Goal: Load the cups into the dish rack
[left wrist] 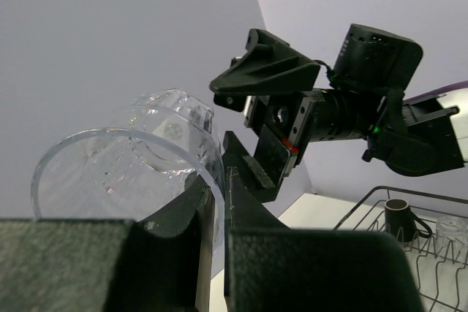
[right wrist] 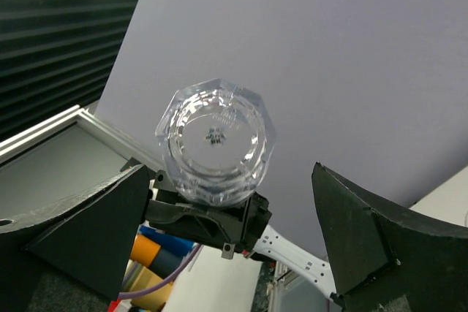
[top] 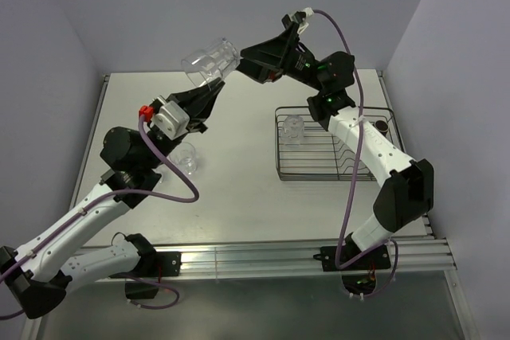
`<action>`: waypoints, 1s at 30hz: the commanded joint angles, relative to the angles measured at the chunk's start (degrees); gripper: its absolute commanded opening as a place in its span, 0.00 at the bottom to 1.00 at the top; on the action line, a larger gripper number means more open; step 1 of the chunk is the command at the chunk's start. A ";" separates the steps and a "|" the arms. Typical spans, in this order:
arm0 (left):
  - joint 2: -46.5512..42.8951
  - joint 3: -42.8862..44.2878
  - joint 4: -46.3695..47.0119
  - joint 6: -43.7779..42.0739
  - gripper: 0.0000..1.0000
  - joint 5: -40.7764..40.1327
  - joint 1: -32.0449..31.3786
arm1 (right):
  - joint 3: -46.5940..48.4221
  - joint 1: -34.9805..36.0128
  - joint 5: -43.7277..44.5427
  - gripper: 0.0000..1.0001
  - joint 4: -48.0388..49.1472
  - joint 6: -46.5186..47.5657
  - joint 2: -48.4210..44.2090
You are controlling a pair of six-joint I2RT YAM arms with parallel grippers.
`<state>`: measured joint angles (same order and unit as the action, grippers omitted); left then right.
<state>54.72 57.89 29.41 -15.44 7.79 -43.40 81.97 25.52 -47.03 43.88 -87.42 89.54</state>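
Seen from above, the left gripper (top: 212, 79) pinches a clear faceted glass tumbler (top: 209, 60) by its wall and holds it tipped on its side in the air, up and to the left of the low dark grey wire dish rack (top: 335, 166). The right gripper (top: 246, 65) hangs just beside the tumbler's base, its fingers spread and apart from the glass. Inside the rack a second clear tumbler (top: 293, 129) stands at the far left corner and a small dark brown mug (top: 381, 127) at the far right; a third clear tumbler (top: 186, 158) sits on the pale table (top: 239, 197), well to the left of the rack. From the left wrist, the held tumbler's rim fills the foreground, clamped between the dark fingers, with the right gripper beyond it and the rack, mug inside, at lower right. From the right wrist, the tumbler's base faces the lens between the two wide-apart fingers (right wrist: 80, 231), neither touching it.
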 commanded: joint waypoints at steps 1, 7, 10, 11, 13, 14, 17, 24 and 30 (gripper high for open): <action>-0.32 1.70 4.69 -1.08 0.00 2.23 -1.25 | 3.98 1.29 -0.08 1.00 4.10 -0.56 0.46; -0.05 1.70 3.81 -0.91 0.00 2.76 -2.04 | 5.12 2.96 -0.79 1.00 8.15 -0.47 0.81; 0.21 2.23 3.29 0.15 0.00 1.96 -2.13 | 5.48 3.48 -1.05 1.00 8.59 -0.47 0.99; 0.21 2.06 3.37 0.15 0.00 2.31 -2.22 | 5.56 3.57 -1.14 1.00 8.68 -0.39 0.99; 0.04 1.88 3.37 0.06 0.00 2.67 -2.22 | 5.48 3.66 -1.14 1.00 8.77 -0.39 0.90; -0.05 1.70 3.37 -0.20 0.00 2.75 -2.31 | 5.39 3.66 -1.14 0.99 8.77 -0.39 0.90; -0.14 1.53 3.20 -0.03 0.00 2.75 -2.39 | 5.13 3.66 -1.23 0.96 8.68 -0.12 0.81; -0.31 1.61 2.14 1.47 0.00 4.51 -2.48 | 5.48 3.66 -0.96 0.91 8.33 -0.12 1.43; -0.23 1.44 1.71 2.17 0.00 5.30 -2.57 | 5.39 3.66 -1.05 0.83 8.33 0.14 1.43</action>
<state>54.98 57.89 28.71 -14.70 11.42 -45.54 84.44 28.64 -47.70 48.49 -87.53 91.09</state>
